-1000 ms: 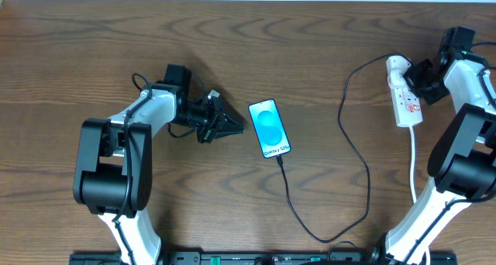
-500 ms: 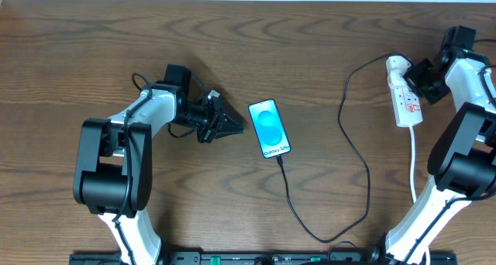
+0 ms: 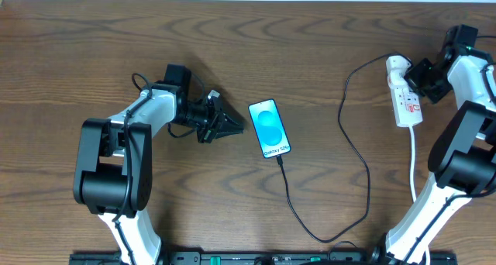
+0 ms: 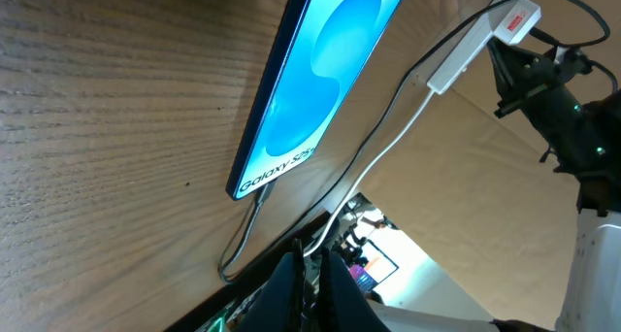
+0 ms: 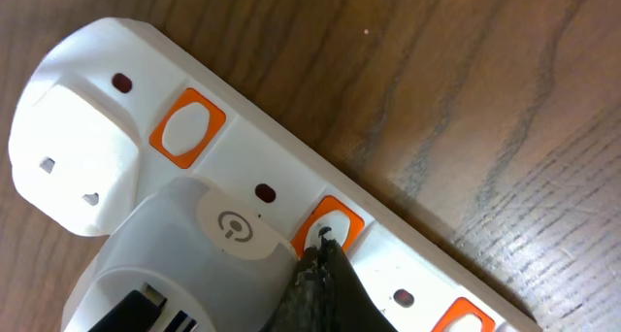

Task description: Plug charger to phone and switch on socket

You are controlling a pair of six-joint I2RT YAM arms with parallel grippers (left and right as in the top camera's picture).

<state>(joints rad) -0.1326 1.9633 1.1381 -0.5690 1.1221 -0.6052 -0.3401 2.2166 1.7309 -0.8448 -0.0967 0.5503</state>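
Note:
The phone lies in the middle of the table with its screen lit; it also shows in the left wrist view. The thin black charger cable runs from the phone's near end in a loop to the socket, a white power strip at the right. My left gripper is shut and empty, just left of the phone. My right gripper is shut, its tip pressed on an orange-framed switch of the socket, beside a white plug body.
The socket's thick white cord runs toward the table's front edge at the right. Another orange switch sits near the strip's rounded end. A black rail lies along the front edge.
My right gripper has shifted slightly on the socket. The left arm, phone and cable have not moved.

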